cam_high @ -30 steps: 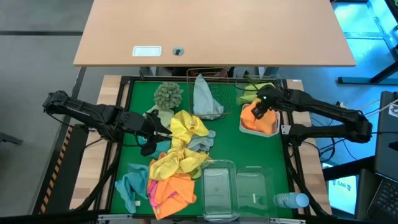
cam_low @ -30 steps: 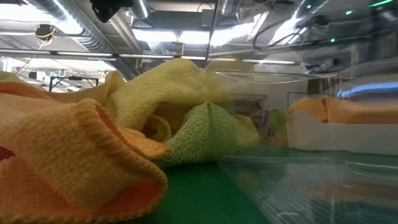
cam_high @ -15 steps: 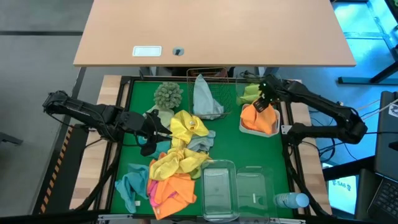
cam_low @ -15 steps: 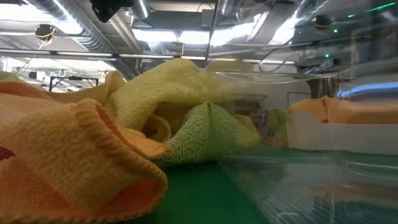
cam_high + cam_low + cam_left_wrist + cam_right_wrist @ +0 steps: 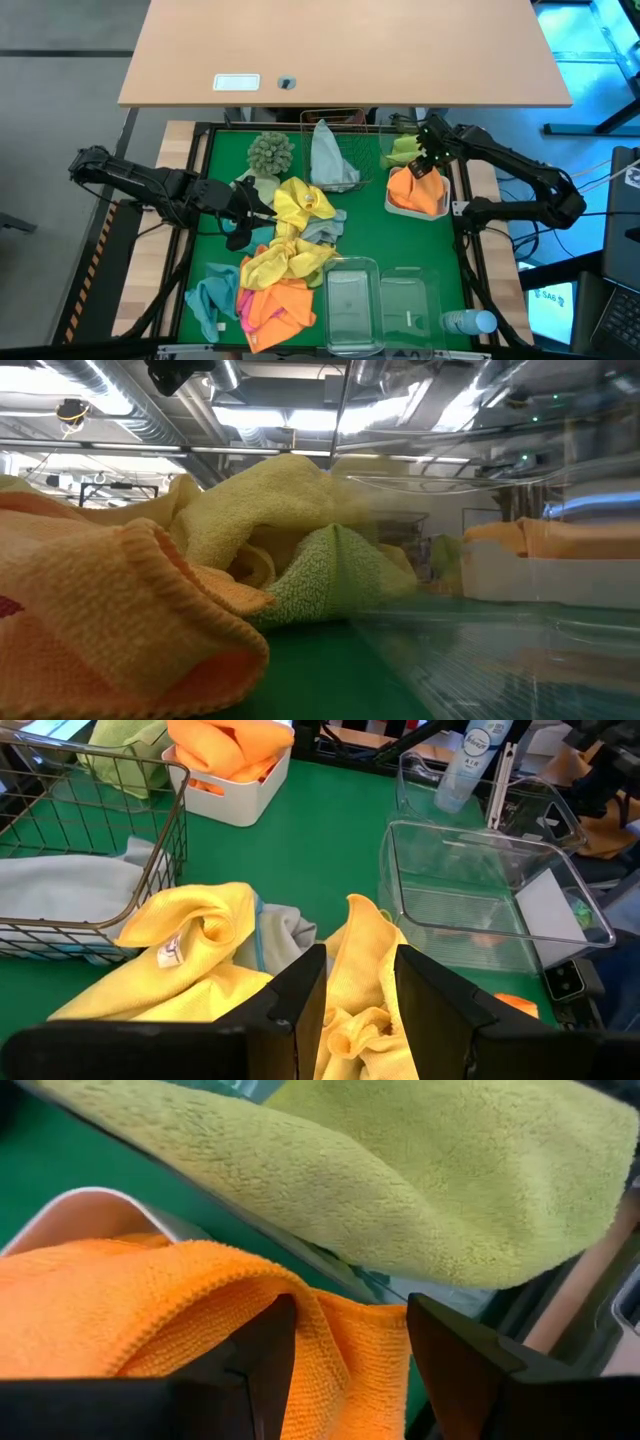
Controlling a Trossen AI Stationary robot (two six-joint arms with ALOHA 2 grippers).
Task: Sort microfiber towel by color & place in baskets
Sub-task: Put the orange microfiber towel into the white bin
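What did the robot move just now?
The right hand moved down over the orange towel in the white tray, toward the table's far edge and the green towel. It is open and holds nothing. The left hand and the towel pile stayed put.

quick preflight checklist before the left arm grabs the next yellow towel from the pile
1. Left gripper open above the yellow towel: ok.
2. Left gripper holding nothing: ok.
3. Right gripper away from the pile, over the white tray with the orange towel: ok.
4. Right gripper open, orange towel released: ok.
5. Clear tub free for yellow: ok.
6. Yellow towel separate from the grey-blue one beneath: cannot tell.
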